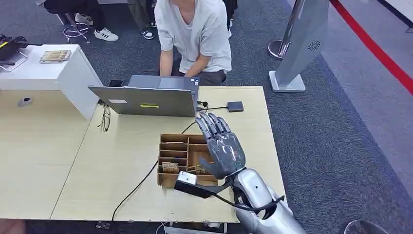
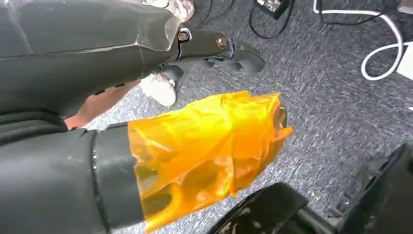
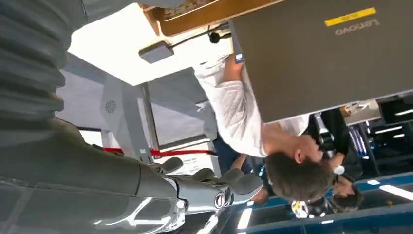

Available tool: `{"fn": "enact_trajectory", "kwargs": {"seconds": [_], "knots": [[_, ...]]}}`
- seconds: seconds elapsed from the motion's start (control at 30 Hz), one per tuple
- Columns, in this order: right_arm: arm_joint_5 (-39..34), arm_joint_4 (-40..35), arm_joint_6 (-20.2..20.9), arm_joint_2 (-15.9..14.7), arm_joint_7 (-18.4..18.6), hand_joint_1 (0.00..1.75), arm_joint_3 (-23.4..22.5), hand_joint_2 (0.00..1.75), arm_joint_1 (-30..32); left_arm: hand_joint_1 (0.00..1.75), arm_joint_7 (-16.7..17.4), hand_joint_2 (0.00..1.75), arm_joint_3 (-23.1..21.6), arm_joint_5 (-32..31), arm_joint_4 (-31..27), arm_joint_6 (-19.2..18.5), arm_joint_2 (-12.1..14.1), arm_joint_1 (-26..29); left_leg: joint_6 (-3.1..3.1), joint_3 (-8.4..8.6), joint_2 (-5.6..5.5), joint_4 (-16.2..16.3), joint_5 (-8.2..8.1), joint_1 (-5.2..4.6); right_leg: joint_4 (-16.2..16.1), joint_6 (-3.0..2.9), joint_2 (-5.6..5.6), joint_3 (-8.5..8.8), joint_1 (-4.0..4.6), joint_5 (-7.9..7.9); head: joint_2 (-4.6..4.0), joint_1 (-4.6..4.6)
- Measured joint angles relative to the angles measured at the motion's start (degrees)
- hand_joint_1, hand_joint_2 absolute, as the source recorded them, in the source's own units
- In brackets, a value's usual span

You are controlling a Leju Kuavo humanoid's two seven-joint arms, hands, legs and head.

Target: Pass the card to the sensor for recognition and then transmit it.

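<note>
Above the cardboard organizer, the right robot hand, fingers spread wide, holding nothing.

Silver right arm, grey right hand, black cable; left hand wrapped in orange film.

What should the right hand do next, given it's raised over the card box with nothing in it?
Probably lower the right hand toward the cards in the near compartments of the cardboard organizer and take one. The hand is open, fingers spread, hovering over the box's right side, holding no card, so nothing can go to the small dark sensor beside the laptop yet.
</note>
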Motion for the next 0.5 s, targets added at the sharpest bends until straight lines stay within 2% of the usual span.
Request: {"fn": "enact_trajectory", "kwargs": {"seconds": [0.5], "knots": [[0.9,7.7,1.3,2.1,1.9,0.00,1.5,1.75,-3.6,0.00,-0.5,0.00,0.5,-1.4,0.0,-0.7,-0.6,-1.4,0.02,-0.02,-0.01,0.0,0.02,-0.01,0.0,0.00,0.00,-0.01,0.00,0.01,0.00,-0.02]]}}
